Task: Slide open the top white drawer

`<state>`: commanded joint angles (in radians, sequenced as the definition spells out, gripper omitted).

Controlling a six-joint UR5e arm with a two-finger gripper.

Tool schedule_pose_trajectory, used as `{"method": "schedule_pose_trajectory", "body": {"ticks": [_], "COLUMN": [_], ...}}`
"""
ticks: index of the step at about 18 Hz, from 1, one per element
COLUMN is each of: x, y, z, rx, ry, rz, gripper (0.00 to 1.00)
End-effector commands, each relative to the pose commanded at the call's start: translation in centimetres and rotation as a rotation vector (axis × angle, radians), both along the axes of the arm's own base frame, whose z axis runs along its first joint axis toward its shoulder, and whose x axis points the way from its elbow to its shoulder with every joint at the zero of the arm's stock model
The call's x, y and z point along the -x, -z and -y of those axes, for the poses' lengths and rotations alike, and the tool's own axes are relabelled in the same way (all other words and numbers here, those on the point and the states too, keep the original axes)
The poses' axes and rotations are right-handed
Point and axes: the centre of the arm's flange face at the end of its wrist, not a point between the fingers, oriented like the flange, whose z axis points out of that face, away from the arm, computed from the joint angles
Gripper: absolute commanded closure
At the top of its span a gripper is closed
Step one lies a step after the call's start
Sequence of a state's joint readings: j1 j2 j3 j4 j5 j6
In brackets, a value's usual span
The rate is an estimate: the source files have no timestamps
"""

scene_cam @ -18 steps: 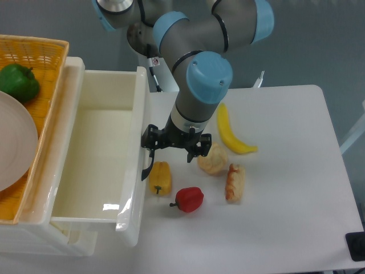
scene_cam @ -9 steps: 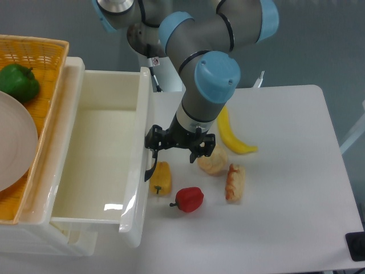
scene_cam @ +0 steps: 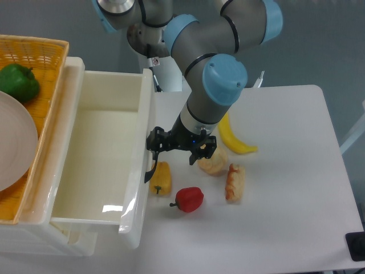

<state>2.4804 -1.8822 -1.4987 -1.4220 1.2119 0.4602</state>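
Observation:
The top white drawer (scene_cam: 97, 171) stands pulled far out of the cabinet, its deep tray bare inside. Its front panel (scene_cam: 141, 188) faces right, and the black curved handle (scene_cam: 150, 169) shows at mid-height. My gripper (scene_cam: 179, 152) hangs just right of that panel, fingers spread wide and open. The left finger (scene_cam: 153, 142) sits right at the top of the handle, against the drawer front; whether it touches the handle I cannot tell. The right finger (scene_cam: 206, 149) is over a cream pastry.
Right of the drawer front lie a yellow pepper (scene_cam: 161, 178), red pepper (scene_cam: 189, 199), cream pastry (scene_cam: 213, 162), shrimp-like piece (scene_cam: 235, 182) and banana (scene_cam: 231, 136). A yellow wicker basket (scene_cam: 37, 57) with a green pepper (scene_cam: 18, 83) and plate (scene_cam: 14, 148) tops the cabinet.
The drawer front has slid a little further right, out of the cabinet. My gripper and arm moved right with it, staying at the handle.

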Motion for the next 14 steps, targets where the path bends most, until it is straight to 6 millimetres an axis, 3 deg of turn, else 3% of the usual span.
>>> {"method": "schedule_pose_trajectory", "body": {"ticks": [7, 14], "x": [0.4, 2.9], "y": [-0.4, -1.4], "z": [0.5, 1.8], "rx": [-0.004, -0.023], "ry": [-0.012, -0.023], "rz": [0.000, -0.075], "gripper": [0.00, 0.00]}}
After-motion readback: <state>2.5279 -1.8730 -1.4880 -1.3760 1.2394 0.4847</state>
